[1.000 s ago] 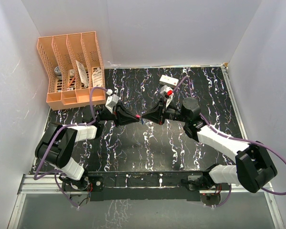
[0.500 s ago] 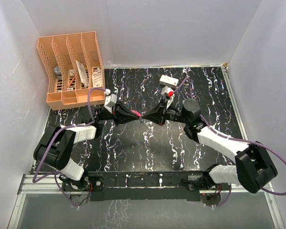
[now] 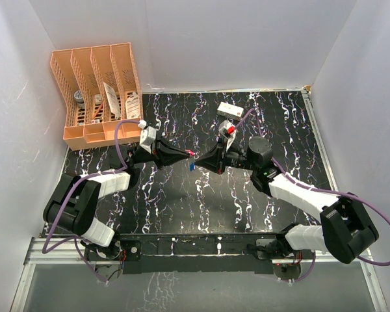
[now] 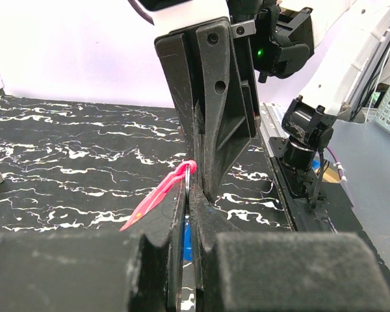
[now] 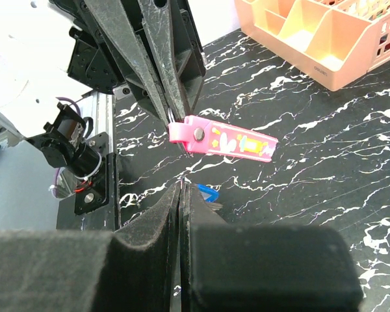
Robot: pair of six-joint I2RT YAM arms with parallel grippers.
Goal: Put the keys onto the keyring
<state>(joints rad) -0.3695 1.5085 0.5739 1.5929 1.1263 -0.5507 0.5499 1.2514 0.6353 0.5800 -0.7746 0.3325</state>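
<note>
While both arms meet above the middle of the table (image 3: 182,211), I see my left pincer (image 3: 187,155) clamped on one end of the pink keyring strap, held in the air. My right pincer (image 5: 181,190) is pressed together, with the blue key (image 5: 207,192) at its tip. I cannot tell whether it is pinched.

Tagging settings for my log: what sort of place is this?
Probably a robot lab enclosure: plain white walls around a black marbled tabletop, an orange file organizer in its far corner.
</note>
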